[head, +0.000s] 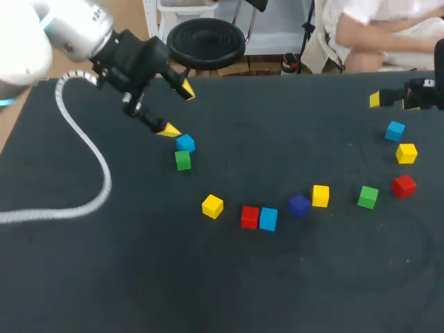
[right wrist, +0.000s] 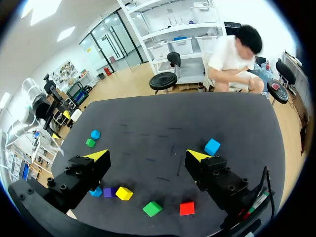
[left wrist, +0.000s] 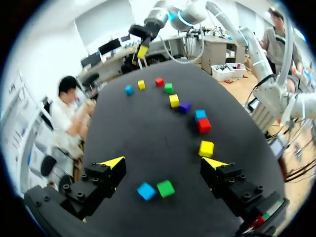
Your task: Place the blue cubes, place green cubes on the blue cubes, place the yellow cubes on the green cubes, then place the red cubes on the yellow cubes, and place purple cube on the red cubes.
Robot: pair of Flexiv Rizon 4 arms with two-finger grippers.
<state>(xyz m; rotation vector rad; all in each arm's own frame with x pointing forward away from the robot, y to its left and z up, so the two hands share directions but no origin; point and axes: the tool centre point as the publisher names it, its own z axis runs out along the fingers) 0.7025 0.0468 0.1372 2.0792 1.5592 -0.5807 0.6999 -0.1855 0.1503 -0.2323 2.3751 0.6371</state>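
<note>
The left gripper [head: 178, 109], fingers spread wide, hovers by the leftmost blue cube [head: 185, 143], which sits against a green cube [head: 182, 160], so a closing finger could shove or catch the green one too, while the right gripper [head: 392, 102], also spread, hovers near another blue cube [head: 395, 130].

The table [head: 229, 291] is a broad flat top with a dark, matte, near-black surface that fills most of the head view, and its far edge runs straight across. A few short thin streaks [right wrist: 178, 167] are scattered over its middle, some roughly parallel and one longer than the rest, and they show most plainly in the right wrist view. Elsewhere the surface looks even and slightly dusty, with tiny pale specks here and there.
</note>
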